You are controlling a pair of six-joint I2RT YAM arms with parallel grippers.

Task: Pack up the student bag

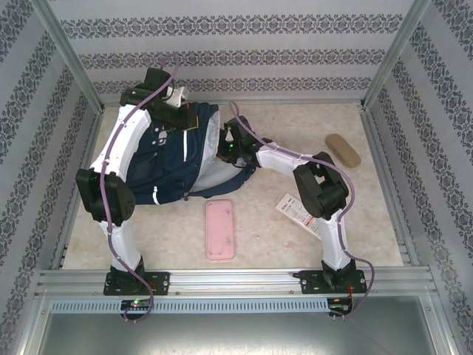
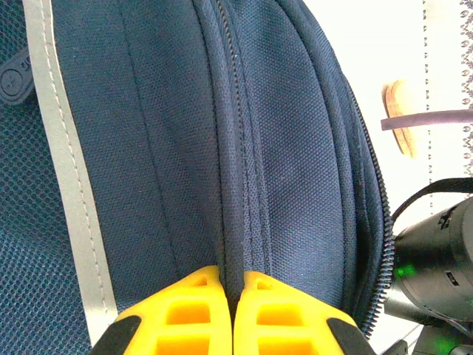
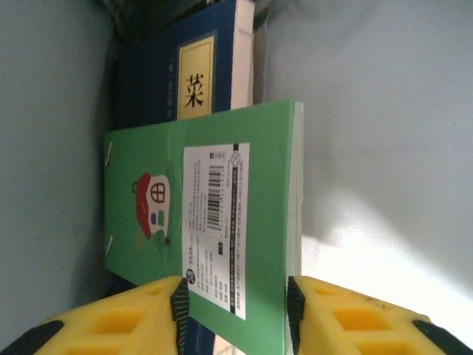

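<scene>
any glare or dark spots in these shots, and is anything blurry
Left wrist view: bag fabric sharp, the table behind it washed out white. Right wrist view: dim and bluish inside, one bright patch on the lining, green book barcode still crisp. Top view: even light, soft shadows, no glare.

R tool (image 3: 233, 310) reaches inside student bag (image 1: 174, 159); notebook (image 3: 222, 214) stands btwn its fingers, w/ book (image 3: 196, 74) just behind notebook, farther from tool. L tool (image 2: 233, 296) sits at bag's far end, seam ridge (image 2: 238, 185) pinched btwn its fingers. Bag lies far-left on surface (image 1: 369, 222). Also on surface: pencil case (image 1: 220, 229) nearside of R tool, leaflet (image 1: 295, 211) near-right, pouch (image 1: 343, 150) well to its right.
</scene>
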